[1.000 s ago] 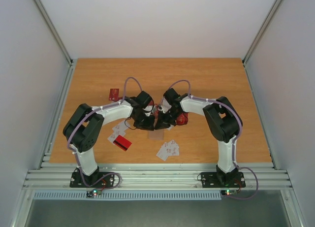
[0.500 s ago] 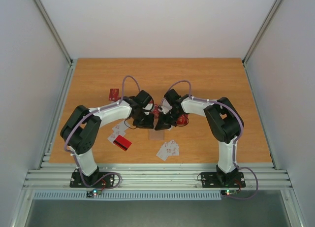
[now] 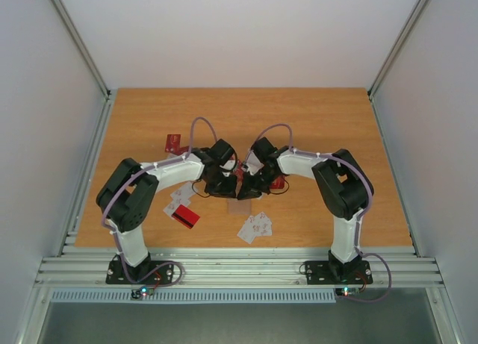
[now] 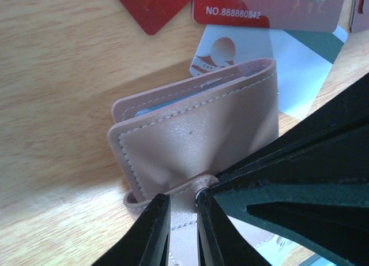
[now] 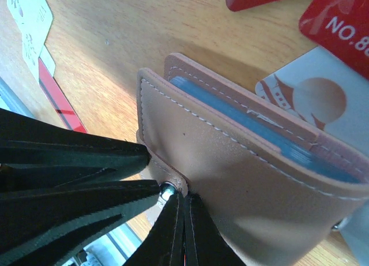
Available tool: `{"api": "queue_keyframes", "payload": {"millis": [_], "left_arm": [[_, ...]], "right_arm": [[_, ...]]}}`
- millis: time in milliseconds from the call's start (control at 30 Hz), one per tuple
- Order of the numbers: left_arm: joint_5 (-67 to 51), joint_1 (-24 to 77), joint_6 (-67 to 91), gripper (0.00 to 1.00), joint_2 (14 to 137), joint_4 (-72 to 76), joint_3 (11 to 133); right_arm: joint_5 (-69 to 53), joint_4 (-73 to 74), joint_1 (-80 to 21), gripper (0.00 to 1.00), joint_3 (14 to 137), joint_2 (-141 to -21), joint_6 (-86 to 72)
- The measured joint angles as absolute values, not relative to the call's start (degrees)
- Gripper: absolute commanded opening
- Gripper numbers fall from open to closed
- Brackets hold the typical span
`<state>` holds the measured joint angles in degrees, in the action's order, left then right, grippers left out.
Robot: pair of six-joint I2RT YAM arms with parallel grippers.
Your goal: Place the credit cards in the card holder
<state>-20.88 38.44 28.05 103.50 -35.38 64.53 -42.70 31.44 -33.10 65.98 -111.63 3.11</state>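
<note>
Count: one holder [image 4: 196,139], two grippers, and cards of two kinds on the table [image 3: 314,120]. From above we make at least three red cards: one far left [image 3: 173,143], one black-striped [image 3: 185,217] by the left arm, and one beside the right wrist [image 3: 278,183]. The white cards lie in two small heaps, one left of centre [image 3: 181,195] and one near the front edge [image 3: 255,226]. We cannot settle how many are in each heap. One more white card with a red sun mark [image 4: 230,52] shows in the wrist views, partly under the holder's far edge. The holder sits mid-table where the two grippers meet, folded almost shut. Its blue-grey pocket lining [image 5: 248,127] shows in the gap between the flaps. We cannot tell whether any card is inside it. The left gripper [image 4: 183,199] has its jaws only a sliver apart, with the holder's strap tab [image 4: 184,211] not pinched between them. The right gripper [image 5: 181,199] has its jaws pressed fully together, tips against the snap end of that tab. We cannot tell whether it grips anything.
</note>
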Motion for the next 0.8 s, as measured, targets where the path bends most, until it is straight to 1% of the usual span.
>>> {"api": "queue_keyframes", "payload": {"millis": [167, 300, 567, 800], "left_arm": [[-21.2, 39.0, 28.1, 0.17, 104.3, -35.4, 65.2], [-21.2, 39.0, 28.0, 0.14, 104.3, -35.5, 65.3], [-21.6, 39.2, 27.7, 0.12, 104.9, -35.6, 65.6], [-21.5, 39.9, 26.0, 0.05, 105.4, -36.2, 66.4]], "right_arm": [[-42.7, 30.4, -33.1, 0.01, 65.0, -111.2, 3.4], [-42.8, 29.0, -32.9, 0.01, 64.0, -110.8, 3.8], [-43.1, 28.1, -32.8, 0.01, 63.3, -110.6, 4.6], [-43.2, 27.9, -32.8, 0.01, 63.0, -110.5, 4.9]]}}
